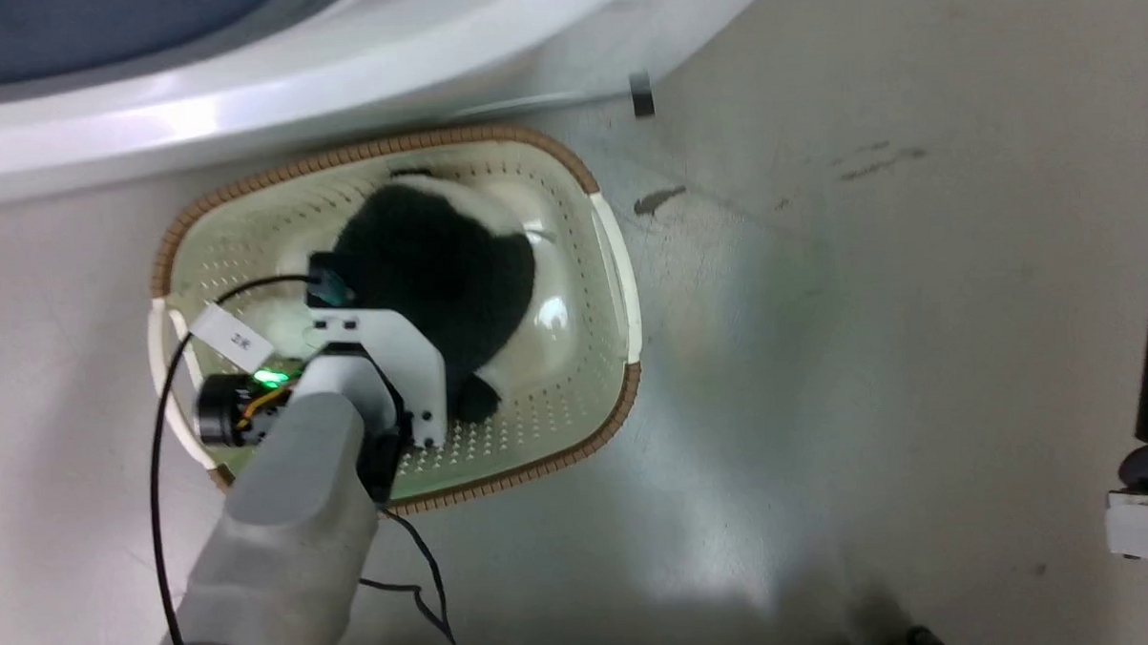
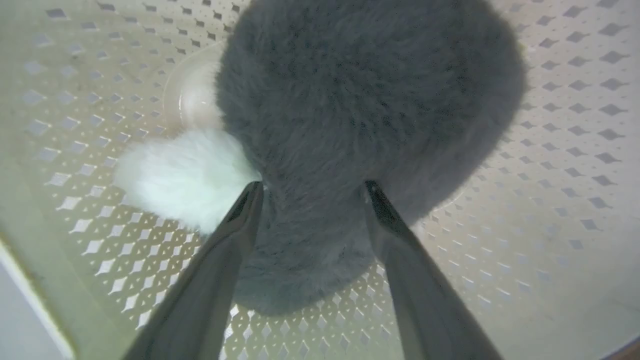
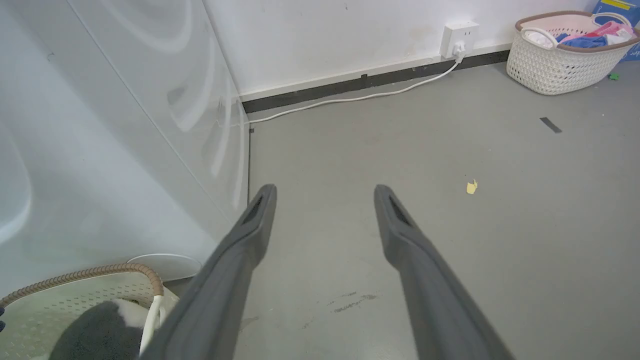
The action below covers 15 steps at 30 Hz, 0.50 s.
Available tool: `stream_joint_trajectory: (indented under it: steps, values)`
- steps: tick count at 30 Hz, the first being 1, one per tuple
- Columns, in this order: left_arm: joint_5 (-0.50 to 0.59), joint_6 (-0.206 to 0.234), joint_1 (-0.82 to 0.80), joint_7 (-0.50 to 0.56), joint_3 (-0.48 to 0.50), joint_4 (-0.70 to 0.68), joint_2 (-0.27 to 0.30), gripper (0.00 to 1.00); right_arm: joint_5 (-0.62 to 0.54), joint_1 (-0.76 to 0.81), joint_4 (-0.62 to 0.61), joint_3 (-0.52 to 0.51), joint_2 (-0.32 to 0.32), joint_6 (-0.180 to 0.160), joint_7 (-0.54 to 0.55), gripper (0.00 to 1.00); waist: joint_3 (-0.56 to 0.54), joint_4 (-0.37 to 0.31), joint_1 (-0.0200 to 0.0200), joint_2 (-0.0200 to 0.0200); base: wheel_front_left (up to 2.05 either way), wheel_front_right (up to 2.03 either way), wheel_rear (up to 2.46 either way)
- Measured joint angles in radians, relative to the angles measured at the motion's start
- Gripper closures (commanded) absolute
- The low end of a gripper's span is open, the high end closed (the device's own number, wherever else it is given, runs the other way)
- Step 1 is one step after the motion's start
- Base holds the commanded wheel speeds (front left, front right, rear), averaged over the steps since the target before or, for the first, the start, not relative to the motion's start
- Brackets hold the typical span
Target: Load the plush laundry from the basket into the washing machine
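Head view, looking down: a cream basket [image 1: 568,160] with a brown woven-look rim sits on the grey floor [image 1: 871,350], just in front of the curved white front of the washing machine [image 1: 241,86]. Inside lies the plush laundry [image 1: 429,261], a fluffy black bundle with white patches, across the middle of the basket's bottom. The robot's left arm reaches down into the basket from the lower left.

Left wrist view: the left pincer [image 2: 314,186] is wide open. Its two dark fingers straddle a narrower lobe of black fur, with a white tuft just beside one finger. Nothing looks gripped yet (the fur between the fingers seems unsqueezed).

Right wrist view: the right pincer [image 3: 325,192] is also wide open and empty. It hangs over bare floor beside the machine's white side panel, with the basket's rim at the lower left corner.

The step in hand appears to be the grasp. To do it well, the left fingers should probably sink deeper, so they close on the body of the bundle and not on loose fur, which could slip during the lift. The tips should stay off the perforated bottom so they do not snag or drag the basket. A straight lift clear of the rim should come before any turn toward the drum.
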Motion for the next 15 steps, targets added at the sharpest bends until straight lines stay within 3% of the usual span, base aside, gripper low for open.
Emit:
stream_joint_trajectory:
  steps: [10,14,15]
  values:
    - [-0.016,0.062,-0.110,-0.104,-0.041,0.149,0.006,0.00,0.031,0.021,-0.064,-0.043,0.000,0.000,-0.007,0.00,0.109,-0.006,0.0000,0.0000,0.00,0.00,0.00]
    - [-0.026,0.041,-0.131,-0.114,-0.055,0.190,-0.003,0.00,0.044,0.023,-0.079,-0.053,0.000,0.000,-0.007,0.00,0.132,-0.004,0.0000,0.0000,0.00,0.00,0.00]
    - [-0.033,0.034,-0.132,-0.113,-0.055,0.196,-0.008,0.59,0.044,0.024,-0.082,-0.055,0.000,0.000,-0.007,0.00,0.134,-0.003,-0.0001,0.0000,0.00,0.00,0.00]
